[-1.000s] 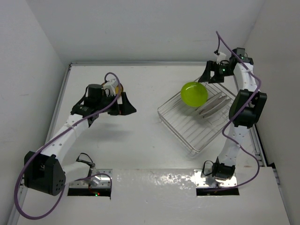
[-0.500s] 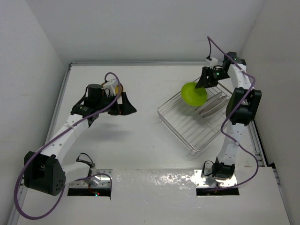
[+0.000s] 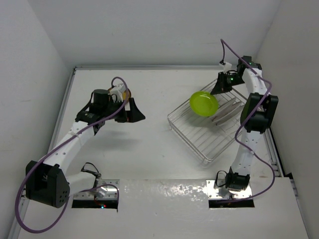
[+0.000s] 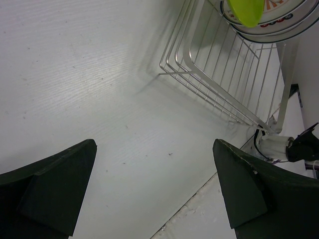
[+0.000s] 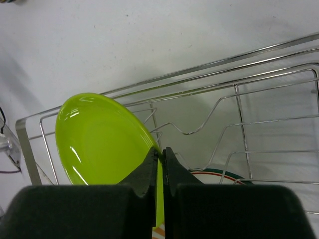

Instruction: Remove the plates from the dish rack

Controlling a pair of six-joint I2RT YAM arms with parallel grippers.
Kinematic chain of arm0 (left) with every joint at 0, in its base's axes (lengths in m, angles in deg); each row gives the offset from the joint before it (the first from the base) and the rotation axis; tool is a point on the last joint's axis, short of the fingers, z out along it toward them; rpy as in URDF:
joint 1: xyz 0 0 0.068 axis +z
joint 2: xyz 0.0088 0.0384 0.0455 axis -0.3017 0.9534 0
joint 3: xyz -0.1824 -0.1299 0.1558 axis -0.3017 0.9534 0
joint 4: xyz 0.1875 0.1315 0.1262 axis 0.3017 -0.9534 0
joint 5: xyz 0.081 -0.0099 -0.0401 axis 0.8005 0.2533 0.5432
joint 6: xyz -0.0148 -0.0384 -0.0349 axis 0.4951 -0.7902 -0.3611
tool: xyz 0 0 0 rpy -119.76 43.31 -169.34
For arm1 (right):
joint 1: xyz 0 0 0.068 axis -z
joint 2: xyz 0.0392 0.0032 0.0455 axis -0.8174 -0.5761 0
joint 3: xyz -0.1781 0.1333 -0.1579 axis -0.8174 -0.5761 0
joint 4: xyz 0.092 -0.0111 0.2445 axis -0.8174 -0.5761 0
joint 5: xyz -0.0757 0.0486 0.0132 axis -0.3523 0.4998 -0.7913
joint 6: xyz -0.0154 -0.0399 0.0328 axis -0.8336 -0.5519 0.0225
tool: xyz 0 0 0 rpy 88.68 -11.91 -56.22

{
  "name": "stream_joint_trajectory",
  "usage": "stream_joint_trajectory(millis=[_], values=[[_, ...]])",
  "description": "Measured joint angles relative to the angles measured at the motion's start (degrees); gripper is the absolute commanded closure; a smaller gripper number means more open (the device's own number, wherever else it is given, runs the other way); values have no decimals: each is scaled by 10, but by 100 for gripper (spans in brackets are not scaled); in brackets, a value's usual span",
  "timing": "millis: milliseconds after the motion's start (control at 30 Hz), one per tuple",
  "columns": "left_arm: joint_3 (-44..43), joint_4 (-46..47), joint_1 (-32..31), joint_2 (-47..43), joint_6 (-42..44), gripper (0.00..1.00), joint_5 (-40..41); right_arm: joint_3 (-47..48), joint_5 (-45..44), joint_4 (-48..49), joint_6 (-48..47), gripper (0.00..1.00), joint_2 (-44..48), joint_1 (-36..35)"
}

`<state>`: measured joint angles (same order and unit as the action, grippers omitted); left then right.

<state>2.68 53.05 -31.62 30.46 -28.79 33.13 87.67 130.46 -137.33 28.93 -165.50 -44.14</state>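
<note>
The lime green plate (image 3: 203, 103) stands tilted on its edge at the far end of the wire dish rack (image 3: 197, 137). My right gripper (image 3: 221, 85) is shut on its rim. In the right wrist view the two jaws (image 5: 161, 152) pinch the edge of the green plate (image 5: 99, 139) above the rack's wires (image 5: 239, 74). More plates, white ones (image 3: 227, 110), lean in the rack behind it; one has a green and red rim (image 5: 219, 174). My left gripper (image 3: 133, 110) hovers open over bare table, well to the left of the rack, with nothing between its fingers (image 4: 154, 144).
A yellowish round thing (image 3: 126, 93) shows partly behind the left wrist. White walls close the table on the left, back and right. The rack (image 4: 224, 94) sits diagonally near the right wall, and the right arm's base (image 3: 232, 181) stands just in front of it.
My right gripper moved left onto the green plate's rim and shut on it. The plate tipped slightly towards the left. The left arm has not moved.
</note>
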Motion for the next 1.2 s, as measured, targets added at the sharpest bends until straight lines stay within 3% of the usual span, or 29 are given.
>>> stream_joint_trajectory(millis=[633,800,967,1000,1133,1200], values=[[0,0,0,0,0,0,0,-45,12,26,10,100,3,1],[0,0,0,0,0,0,0,-53,16,31,12,72,17,1],[0,0,0,0,0,0,0,-57,28,40,14,72,28,1],[0,0,0,0,0,0,0,-60,32,42,14,63,30,1],[0,0,0,1,0,0,0,-73,45,42,9,48,33,1],[0,0,0,1,0,0,0,-76,46,40,6,48,33,1]])
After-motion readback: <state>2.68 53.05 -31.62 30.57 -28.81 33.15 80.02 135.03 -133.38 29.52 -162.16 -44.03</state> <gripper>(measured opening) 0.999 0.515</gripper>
